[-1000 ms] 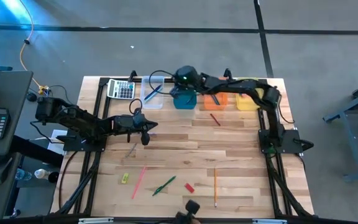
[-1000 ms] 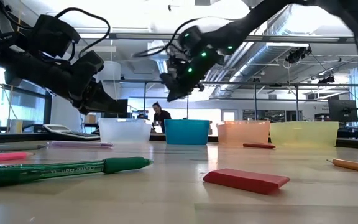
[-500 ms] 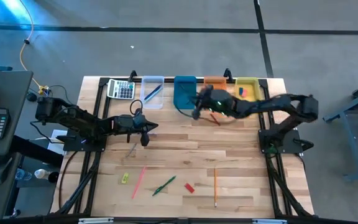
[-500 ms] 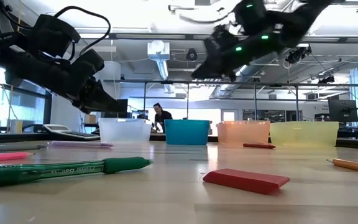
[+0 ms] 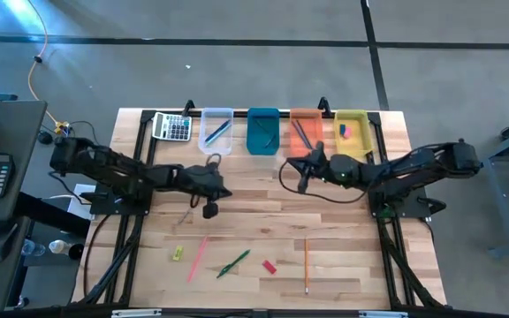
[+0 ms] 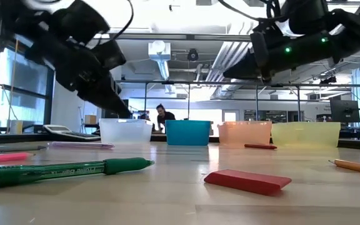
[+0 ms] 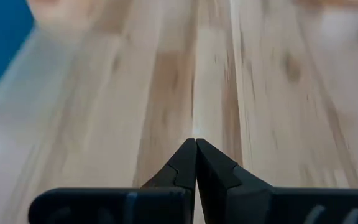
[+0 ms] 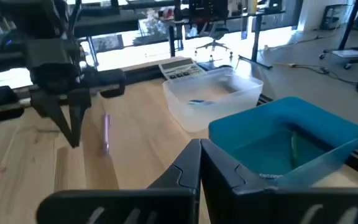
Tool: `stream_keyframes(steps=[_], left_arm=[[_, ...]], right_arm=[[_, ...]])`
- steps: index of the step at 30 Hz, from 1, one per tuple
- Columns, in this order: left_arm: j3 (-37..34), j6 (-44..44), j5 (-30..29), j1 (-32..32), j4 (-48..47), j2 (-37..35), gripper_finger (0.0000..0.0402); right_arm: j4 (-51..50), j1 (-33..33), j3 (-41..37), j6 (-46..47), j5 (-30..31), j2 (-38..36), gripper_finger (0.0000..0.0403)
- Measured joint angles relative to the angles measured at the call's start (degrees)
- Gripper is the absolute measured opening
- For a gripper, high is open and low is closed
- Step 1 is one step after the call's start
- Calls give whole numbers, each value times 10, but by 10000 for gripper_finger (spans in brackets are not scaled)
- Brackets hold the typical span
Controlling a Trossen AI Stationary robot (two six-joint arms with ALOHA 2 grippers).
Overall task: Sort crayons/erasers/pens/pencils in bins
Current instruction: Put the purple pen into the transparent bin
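Pale butcher-block table (image 5: 343,230) under both arms. Left gripper (image 5: 208,210) out over bare planks, fingers (image 7: 185,163) pressed tip to tip, holding nothing. Right gripper (image 5: 302,173) likewise pinched together and empty, fingers (image 8: 191,163) touching along their length, hanging over the wood just short of the bins.

Ahead of the right fingertips, the blue bin (image 8: 288,140) close by; beyond it the clear bin (image 8: 213,96) with a blue pen inside, then the calculator (image 8: 180,68). From above, four bins in a row along the far edge: clear (image 5: 216,131), blue (image 5: 263,131), orange (image 5: 306,129), yellow (image 5: 352,131). Orange one beside the right fingertips, with sticks in it; small pieces in the yellow one.

Past the left fingertips, toward the near edge: yellow eraser (image 5: 177,253), pink stick (image 5: 198,258), green pen (image 5: 233,263), red eraser (image 5: 269,266), orange pencil (image 5: 306,265). Well apart from both grippers. A pale purple stick (image 8: 106,132) on the wood near the left gripper.
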Motion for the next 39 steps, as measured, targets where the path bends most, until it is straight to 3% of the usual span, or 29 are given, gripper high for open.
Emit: stream_keyframes(steps=[8,14,22,27,33,39], left_arm=[[124,9,-25,-11,-301,0,1],[159,13,-62,7,-434,0,22],[145,53,-41,64,-461,8,103],[137,89,-16,82,-445,32,132],[137,129,-13,84,-426,76,127],[140,148,-14,84,-418,109,86]], right_arm=[[4,11,-2,-34,5,0,0],[1,11,-2,-36,5,0,0],[-1,11,-1,-43,3,0,0],[-2,11,-1,-43,0,0,0],[-1,11,-1,-44,0,0,0],[-2,11,-1,-45,0,0,0]])
